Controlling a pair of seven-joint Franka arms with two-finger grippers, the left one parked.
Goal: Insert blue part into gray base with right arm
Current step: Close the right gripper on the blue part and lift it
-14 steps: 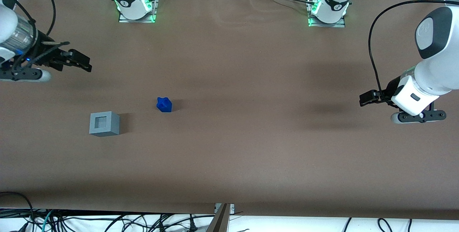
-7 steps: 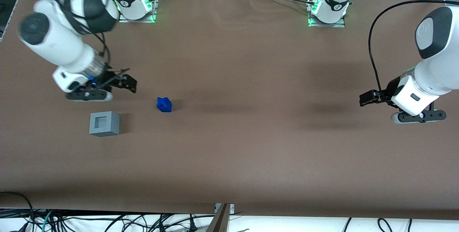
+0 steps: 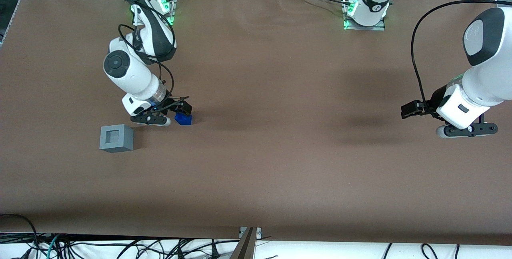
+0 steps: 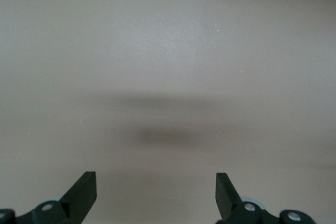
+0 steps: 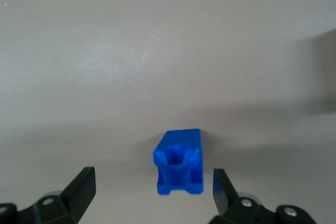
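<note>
The blue part (image 3: 184, 119) is a small bright-blue block on the brown table. The right arm's black gripper (image 3: 181, 109) hangs just above it, fingers open, partly covering its top in the front view. In the right wrist view the blue part (image 5: 179, 162) lies between the two open fingertips (image 5: 84, 184), closer to one of them, touching neither. The gray base (image 3: 116, 138), a light-gray cube with a square recess in its top, stands on the table a little nearer the front camera than the blue part, toward the working arm's end of the table.
The brown table (image 3: 280, 151) reaches to its front edge, with cables (image 3: 120, 247) below it. Two arm bases with green lights (image 3: 152, 9) stand at the table's back edge.
The right arm has swung in from the table's edge toward the middle and come down; its gripper now hangs over the blue part. The blue part and gray base have not moved.
</note>
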